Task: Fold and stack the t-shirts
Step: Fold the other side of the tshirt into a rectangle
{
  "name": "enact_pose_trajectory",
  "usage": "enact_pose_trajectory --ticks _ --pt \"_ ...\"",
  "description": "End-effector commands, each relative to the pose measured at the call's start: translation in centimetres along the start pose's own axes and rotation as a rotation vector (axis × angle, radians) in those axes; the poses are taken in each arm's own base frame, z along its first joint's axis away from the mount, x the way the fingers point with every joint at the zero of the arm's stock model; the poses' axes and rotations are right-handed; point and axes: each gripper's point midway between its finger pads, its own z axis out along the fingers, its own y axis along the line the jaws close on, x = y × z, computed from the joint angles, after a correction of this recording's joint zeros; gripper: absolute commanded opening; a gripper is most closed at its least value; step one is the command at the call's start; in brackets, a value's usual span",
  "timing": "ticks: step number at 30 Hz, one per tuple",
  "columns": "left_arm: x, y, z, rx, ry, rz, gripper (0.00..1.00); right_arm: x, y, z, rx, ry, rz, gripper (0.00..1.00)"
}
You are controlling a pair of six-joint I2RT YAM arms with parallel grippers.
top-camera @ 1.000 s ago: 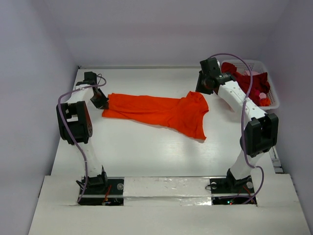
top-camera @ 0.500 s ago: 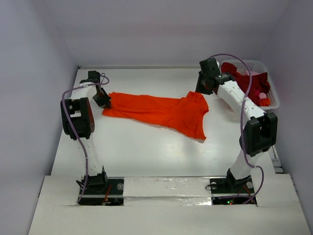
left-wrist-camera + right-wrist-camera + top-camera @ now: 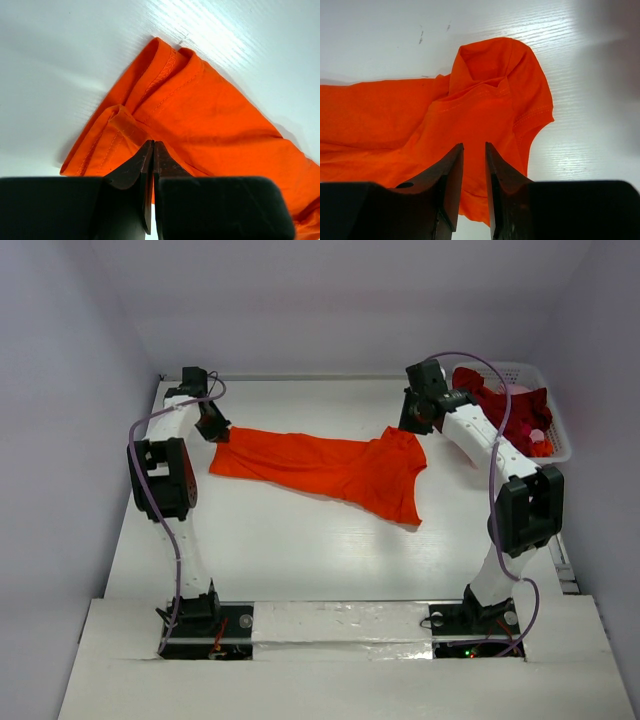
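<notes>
Basket (image 3: 563,443): dark red t-shirts (image 3: 525,410) heaped inside; orange t-shirt (image 3: 330,465) outside.

Lab booth: white table (image 3: 300,560) boxed in by bare walls (image 3: 350,300).

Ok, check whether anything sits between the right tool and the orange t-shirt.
Nothing visible does. The right tool hangs directly over the orange t-shirt, jaws slightly apart, with no other object in between.

White table (image 3: 300,560), orange t-shirt (image 3: 330,465) lying on it, basket (image 3: 562,440) at right
</notes>
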Motion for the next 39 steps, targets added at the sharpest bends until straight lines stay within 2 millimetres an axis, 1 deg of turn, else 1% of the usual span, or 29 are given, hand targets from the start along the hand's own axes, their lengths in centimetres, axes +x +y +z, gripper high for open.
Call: enact_pose_trajectory --ticks 1,7,9,12,15,16,18,19,22,25,26,27,28,29,33,34,35,37,39 --pt "-0.3 -0.2 -0.4 -0.013 -0.005 -0.005 0.0 -1.0 1.2 -0.4 -0.044 -0.04 0.001 0.3" --pt "-0.5 -0.2 1.2 -0.018 0.0 -0.015 0.0 -1.2 1.1 -0.6 -0.039 -0.047 -0.007 0.3" --pt "-0.9 -0.6 1.0 -0.008 -0.01 -0.02 0.0 -1.2 1.0 -0.7 -0.035 -0.047 -0.007 0.3" --pt "-2.1 -1.1 -0.6 0.003 -0.054 -0.019 0.0 -1.3 1.0 -0.8 -0.035 -0.053 -0.006 0.3" --pt "-2.8 -1.8 -3.1 0.026 -0.079 -0.004 0.0 -1.4 1.0 -0.8 -0.035 -0.053 -0.006 0.3" --pt "-3.1 -2.1 -4.6 0.04 -0.103 0.003 0.0 -1.6 1.1 -1.0 -0.037 -0.057 -0.007 0.3" --pt "-3.4 -2.0 -6.0 0.034 -0.128 0.01 0.0 -1.6 1.2 -0.9 -0.04 -0.057 -0.007 0.3" --pt "-3.8 -2.2 -7.3 0.042 -0.153 0.019 0.0 -1.7 1.2 -0.9 -0.042 -0.057 -0.008 0.3" --pt "-3.8 -2.3 -9.0 0.054 -0.173 0.028 0.0 -1.7 1.3 -0.8 -0.045 -0.053 -0.009 0.3" --pt "-2.0 -2.3 -8.4 0.081 -0.11 0.036 0.0 -1.8 1.3 -0.8 -0.043 -0.055 -0.008 0.3" --pt "-1.1 -1.9 -7.8 0.075 -0.079 0.037 0.0 -1.8 1.3 -0.7 -0.042 -0.054 -0.009 0.3" --pt "-0.9 -1.8 -7.4 0.077 -0.079 0.039 0.0 -1.9 1.4 -0.7 -0.044 -0.057 -0.008 0.3" --pt "-0.3 -1.9 -7.0 0.077 -0.07 0.046 0.0 -1.9 1.4 -0.7 -0.045 -0.056 -0.008 0.3" --pt "0.4 -1.4 -6.4 0.064 -0.052 0.043 0.0 -1.8 1.4 -0.6 -0.045 -0.053 -0.009 0.3" --pt "1.1 -0.8 -4.6 0.053 -0.033 0.04 0.0 -1.6 1.7 -0.4 -0.055 -0.043 -0.015 0.29" --pt "1.7 -0.8 -3.8 0.046 -0.014 0.048 0.0 -1.6 1.7 -0.3 -0.056 -0.04 -0.012 0.23" --pt "1.9 -0.8 -3.4 0.046 -0.004 0.049 0.0 -1.4 1.8 -0.2 -0.057 -0.033 -0.013 0.17" --pt "2.1 -0.6 -2.5 0.039 0.01 0.049 0.0 -1.4 1.8 -0.2 -0.057 -0.03 -0.009 0.0" --pt "2.3 -1.0 -2.2 0.04 0.012 0.059 0.0 -1.3 1.8 -0.3 -0.061 -0.027 -0.008 0.0"
